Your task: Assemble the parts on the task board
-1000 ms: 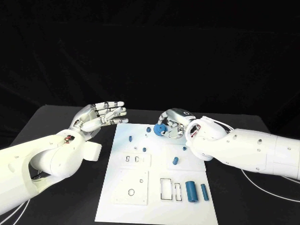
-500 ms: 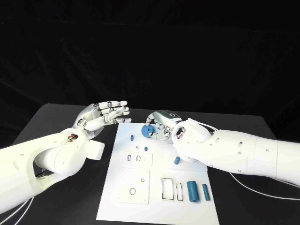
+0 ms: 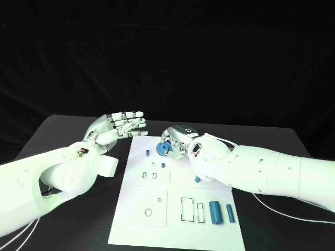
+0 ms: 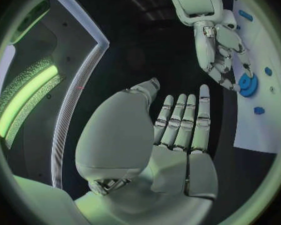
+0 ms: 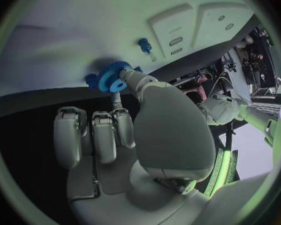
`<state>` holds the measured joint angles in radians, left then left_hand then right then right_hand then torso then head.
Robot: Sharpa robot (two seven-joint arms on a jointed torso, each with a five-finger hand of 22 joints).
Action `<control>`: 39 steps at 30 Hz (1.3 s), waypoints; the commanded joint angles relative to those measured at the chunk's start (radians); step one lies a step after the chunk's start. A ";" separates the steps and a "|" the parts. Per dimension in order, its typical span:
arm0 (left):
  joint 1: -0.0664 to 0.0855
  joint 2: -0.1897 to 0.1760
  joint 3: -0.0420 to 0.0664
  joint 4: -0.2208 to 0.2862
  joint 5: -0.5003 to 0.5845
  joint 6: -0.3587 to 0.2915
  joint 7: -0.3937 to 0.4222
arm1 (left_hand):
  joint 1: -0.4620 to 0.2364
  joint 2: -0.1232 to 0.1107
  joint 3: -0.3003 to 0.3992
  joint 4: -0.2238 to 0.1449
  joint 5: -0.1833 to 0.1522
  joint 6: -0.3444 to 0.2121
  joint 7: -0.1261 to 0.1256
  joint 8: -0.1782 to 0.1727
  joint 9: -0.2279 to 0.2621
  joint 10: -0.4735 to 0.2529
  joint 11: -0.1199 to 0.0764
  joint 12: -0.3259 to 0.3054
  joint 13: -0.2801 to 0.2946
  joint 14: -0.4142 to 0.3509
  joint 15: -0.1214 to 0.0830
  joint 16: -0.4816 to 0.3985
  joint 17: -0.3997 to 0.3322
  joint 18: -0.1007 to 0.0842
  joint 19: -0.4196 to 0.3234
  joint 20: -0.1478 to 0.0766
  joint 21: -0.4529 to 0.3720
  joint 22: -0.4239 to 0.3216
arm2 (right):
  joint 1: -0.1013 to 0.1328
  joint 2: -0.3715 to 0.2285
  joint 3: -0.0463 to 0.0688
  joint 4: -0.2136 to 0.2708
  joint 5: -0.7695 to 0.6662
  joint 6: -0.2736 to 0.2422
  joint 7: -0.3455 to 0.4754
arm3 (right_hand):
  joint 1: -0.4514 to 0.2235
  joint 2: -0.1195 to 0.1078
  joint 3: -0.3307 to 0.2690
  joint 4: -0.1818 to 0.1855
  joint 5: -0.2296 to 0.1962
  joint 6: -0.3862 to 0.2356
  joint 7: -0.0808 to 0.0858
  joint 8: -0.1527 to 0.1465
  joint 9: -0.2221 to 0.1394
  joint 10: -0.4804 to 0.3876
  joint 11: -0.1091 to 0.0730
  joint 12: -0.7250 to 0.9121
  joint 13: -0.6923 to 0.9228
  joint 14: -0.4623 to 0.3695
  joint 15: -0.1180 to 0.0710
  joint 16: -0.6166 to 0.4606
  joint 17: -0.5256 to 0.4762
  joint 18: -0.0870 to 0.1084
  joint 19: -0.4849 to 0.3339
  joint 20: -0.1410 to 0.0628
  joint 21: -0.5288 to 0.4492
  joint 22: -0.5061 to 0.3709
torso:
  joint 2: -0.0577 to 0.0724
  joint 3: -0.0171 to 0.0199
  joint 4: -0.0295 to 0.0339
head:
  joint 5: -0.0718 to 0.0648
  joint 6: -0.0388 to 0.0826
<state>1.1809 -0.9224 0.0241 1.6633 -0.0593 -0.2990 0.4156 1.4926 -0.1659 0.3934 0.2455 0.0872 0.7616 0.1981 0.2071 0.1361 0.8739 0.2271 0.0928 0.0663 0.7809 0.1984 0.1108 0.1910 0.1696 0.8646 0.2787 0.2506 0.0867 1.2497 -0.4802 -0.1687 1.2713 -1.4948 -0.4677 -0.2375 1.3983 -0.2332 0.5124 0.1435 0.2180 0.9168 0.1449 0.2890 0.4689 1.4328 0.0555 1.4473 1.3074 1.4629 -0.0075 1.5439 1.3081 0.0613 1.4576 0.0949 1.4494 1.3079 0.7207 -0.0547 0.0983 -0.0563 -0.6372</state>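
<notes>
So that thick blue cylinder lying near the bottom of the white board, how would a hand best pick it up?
Probably across its middle, from above. The blue cylinder lies flat on the task board, its long sides facing the frame-shaped outline and the thinner blue pin. Fingers could drop into those gaps and pinch its round sides; its ends offer less hold.

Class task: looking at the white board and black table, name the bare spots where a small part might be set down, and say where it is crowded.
Free: the black table behind the right arm, and the board along its near edge. Crowded: the far end, where the right hand holds the blue gear beside the left hand.
</notes>
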 commanded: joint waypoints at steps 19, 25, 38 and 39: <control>0.001 0.005 0.001 -0.001 0.001 0.018 0.004 | -0.005 0.002 0.004 -0.002 -0.004 -0.007 0.071 0.005 -0.001 -0.008 0.000 0.005 0.000 -0.009 -0.001 -0.007 0.001 0.007 -0.005 0.004 0.005 -0.002 | -0.006 0.019 -0.001 -0.043 -0.034 0.054 -0.043 | -0.008 0.005 0.012 -0.002 0.004 0.015 -0.005 0.001 0.000 -0.003 0.002 -0.003 0.084 0.092 -0.005 0.005 0.189 -0.019 0.002 0.000 -0.004 0.114 | -0.001 0.0001 -0.0003 | 0.000 -0.001; 0.001 0.004 0.001 -0.002 0.001 0.018 0.003 | -0.005 0.002 0.004 -0.002 -0.004 -0.007 0.071 0.005 -0.001 -0.008 0.000 0.005 0.000 -0.009 -0.001 -0.007 0.001 0.007 -0.005 0.004 0.005 -0.002 | -0.006 0.014 -0.001 -0.040 -0.036 0.050 -0.047 | -0.010 0.004 0.013 -0.002 0.004 0.014 -0.005 0.000 0.000 -0.003 0.002 -0.003 0.084 0.092 -0.005 0.005 0.189 -0.019 0.003 0.000 -0.003 0.114 | -0.001 0.0005 -0.0005 | 0.001 -0.001; 0.001 0.004 0.001 -0.003 0.001 0.018 0.003 | -0.005 0.002 0.004 -0.002 -0.004 -0.007 0.071 0.005 -0.001 -0.008 0.000 0.005 0.000 -0.009 -0.001 -0.007 0.001 0.007 -0.005 0.004 0.005 -0.002 | -0.008 0.009 -0.001 -0.035 -0.005 0.035 -0.027 | -0.055 -0.018 0.016 0.001 0.003 -0.051 0.016 -0.044 -0.018 -0.035 0.019 -0.035 0.046 0.090 0.008 0.002 0.179 -0.016 -0.008 0.009 -0.017 0.101 | -0.001 0.0003 -0.0010 | 0.001 -0.001; 0.001 0.004 0.001 -0.003 0.001 0.017 0.003 | -0.005 0.002 0.004 -0.002 -0.004 -0.007 0.071 0.005 -0.001 -0.008 0.000 0.005 0.000 -0.009 -0.001 -0.007 0.001 0.007 -0.005 0.004 0.005 -0.002 | -0.008 0.010 -0.001 -0.035 0.000 0.035 -0.024 | -0.064 -0.022 0.013 0.004 0.002 -0.064 0.020 -0.054 -0.023 -0.037 0.023 -0.036 0.044 0.090 0.012 0.002 0.179 -0.015 -0.009 0.011 -0.018 0.100 | -0.001 0.0004 -0.0011 | 0.001 -0.001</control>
<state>1.1810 -0.9202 0.0241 1.6591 -0.0595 -0.2976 0.4127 1.4926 -0.1659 0.3934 0.2455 0.0872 0.7616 0.1981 0.2071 0.1361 0.8739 0.2271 0.0928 0.0663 0.7809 0.1984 0.1069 0.1914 0.1696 0.8646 0.2786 0.2506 0.0857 1.2434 -0.4701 -0.1685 1.2388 -1.5093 -0.4364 -0.2627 1.3390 -0.2450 0.5299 0.1401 0.2206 0.8758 0.1607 0.2551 0.4603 1.4013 0.0758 1.4148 1.3081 1.4674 -0.0017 1.5438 1.3076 0.0614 1.4496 0.1027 1.4341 1.3074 0.7197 -0.0543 0.0972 -0.0550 -0.6387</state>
